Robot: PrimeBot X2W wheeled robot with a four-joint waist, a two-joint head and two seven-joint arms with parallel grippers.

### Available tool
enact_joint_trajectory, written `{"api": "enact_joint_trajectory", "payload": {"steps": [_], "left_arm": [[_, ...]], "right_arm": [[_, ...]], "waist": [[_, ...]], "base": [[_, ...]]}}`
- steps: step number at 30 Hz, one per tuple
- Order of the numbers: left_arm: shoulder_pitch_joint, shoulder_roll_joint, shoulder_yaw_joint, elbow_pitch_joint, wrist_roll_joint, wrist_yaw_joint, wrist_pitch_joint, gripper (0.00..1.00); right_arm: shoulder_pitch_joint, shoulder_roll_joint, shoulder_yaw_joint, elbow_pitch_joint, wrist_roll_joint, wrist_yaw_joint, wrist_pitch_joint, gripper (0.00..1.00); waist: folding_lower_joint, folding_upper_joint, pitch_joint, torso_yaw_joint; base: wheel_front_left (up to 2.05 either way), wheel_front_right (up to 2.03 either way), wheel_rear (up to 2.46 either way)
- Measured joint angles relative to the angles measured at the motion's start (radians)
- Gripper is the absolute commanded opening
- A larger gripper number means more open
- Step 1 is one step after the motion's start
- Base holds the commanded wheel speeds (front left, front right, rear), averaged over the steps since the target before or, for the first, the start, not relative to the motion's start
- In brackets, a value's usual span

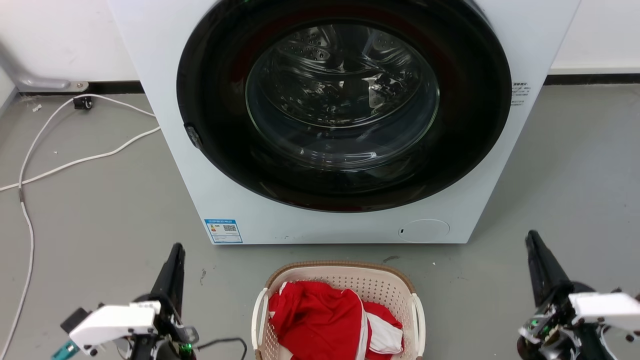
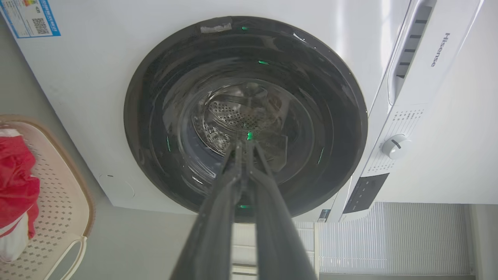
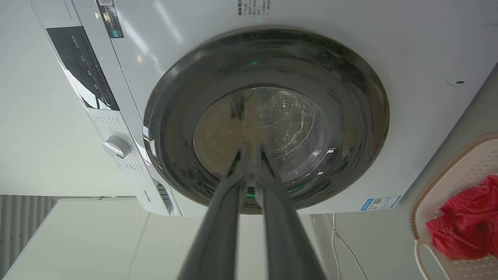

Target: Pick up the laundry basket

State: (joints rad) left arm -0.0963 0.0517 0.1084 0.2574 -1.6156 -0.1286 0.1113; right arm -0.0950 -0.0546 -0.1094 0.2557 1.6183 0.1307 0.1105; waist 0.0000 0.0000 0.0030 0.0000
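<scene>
White washing machine (image 1: pixel 165 125), white cables (image 1: pixel 85 159) on grey floor (image 1: pixel 100 225), red garment (image 1: pixel 315 320)

The word "Hisense" (image 2: pixel 441 49) is showing on the washing machine (image 2: pixel 78 97), along its top panel. Its blue sticker (image 1: pixel 223 230) is carrying print too small to read.

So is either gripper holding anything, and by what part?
Nothing held. Left gripper and right gripper both shut, empty, apart from the laundry basket between them.

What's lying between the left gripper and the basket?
In the head view, bare grey floor separates the left gripper from the basket, apart from a small dark scuff and a black cable near the bottom edge.
</scene>
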Motion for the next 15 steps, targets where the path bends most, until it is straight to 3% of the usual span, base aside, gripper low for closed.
{"api": "enact_joint_trajectory", "payload": {"steps": [15], "left_arm": [[0.054, -0.006, 0.001, -0.004, 0.065, 0.001, -0.059, 1.0]], "right_arm": [[0.053, 0.005, 0.014, 0.015, -0.066, 0.0, -0.059, 1.0]], "waist": [[0.0, 0.0, 0.0, 0.0]], "base": [[0.0, 0.0, 0.0]]}}
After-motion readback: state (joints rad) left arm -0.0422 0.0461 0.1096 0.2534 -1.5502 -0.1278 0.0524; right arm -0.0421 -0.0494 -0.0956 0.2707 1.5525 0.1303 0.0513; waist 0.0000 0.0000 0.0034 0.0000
